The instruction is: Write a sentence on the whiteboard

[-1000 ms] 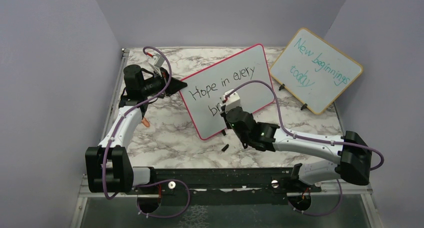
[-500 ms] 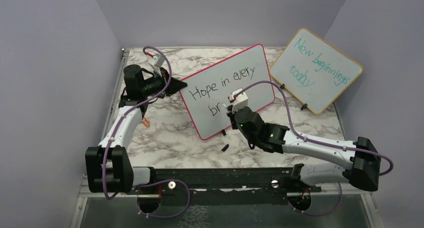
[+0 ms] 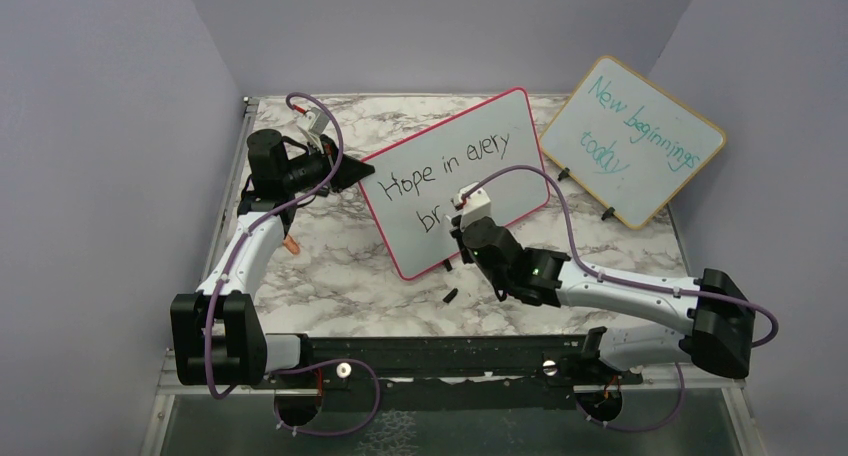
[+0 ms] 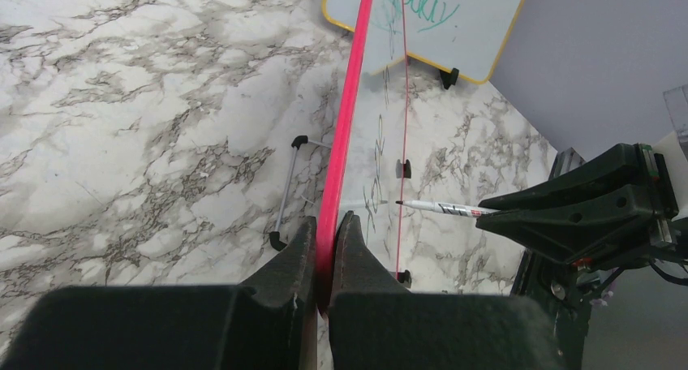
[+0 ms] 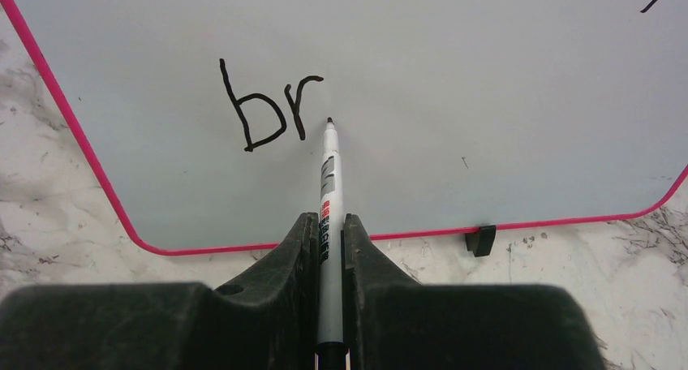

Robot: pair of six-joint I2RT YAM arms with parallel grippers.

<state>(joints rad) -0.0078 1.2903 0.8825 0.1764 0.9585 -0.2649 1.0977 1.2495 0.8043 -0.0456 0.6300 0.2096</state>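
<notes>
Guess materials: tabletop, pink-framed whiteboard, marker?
Tabletop: probably marble-look laminate or vinyl; grey veining, low sheen.
Whiteboard: glossy white face, mirrors the marbling in the left wrist view; thin pink-red frame, likely plastic.
Marker: white plastic-looking barrel, printed label, dark tip.

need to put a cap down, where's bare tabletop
Bare marble lies between the left arm and the whiteboard, and along the back edge behind it. Crowded: beside the wooden-framed board and under the right arm.

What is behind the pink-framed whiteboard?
A thin wire prop with black feet stands on the marble table behind the whiteboard. From above, the board covers it.
</notes>
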